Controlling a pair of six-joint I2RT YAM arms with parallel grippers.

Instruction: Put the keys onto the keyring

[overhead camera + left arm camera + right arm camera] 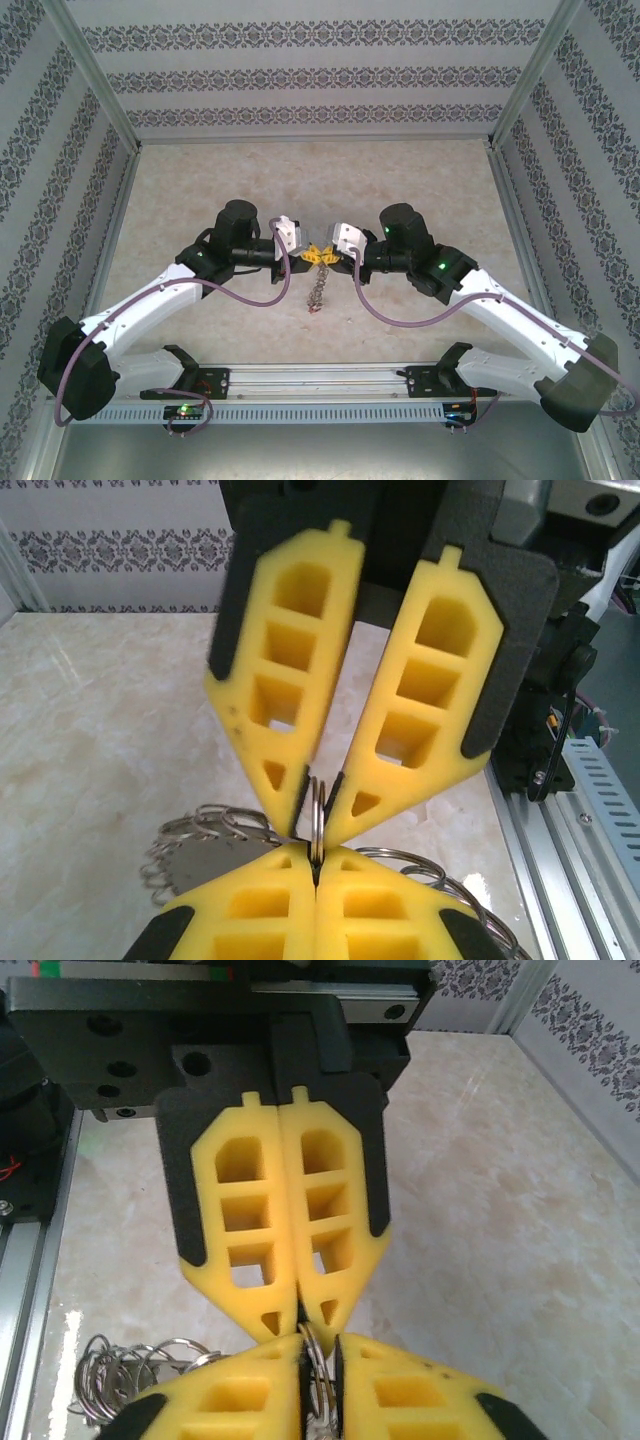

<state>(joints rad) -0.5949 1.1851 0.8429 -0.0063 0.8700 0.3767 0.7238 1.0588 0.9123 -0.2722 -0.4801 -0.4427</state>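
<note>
Two end effectors meet tip to tip over the tabletop seen from above, left end effector and right end effector, keys dangling beneath. From the left wrist, its pads press together on the upright keyring. From the right wrist, its slightly parted pads open around that same ring.
</note>
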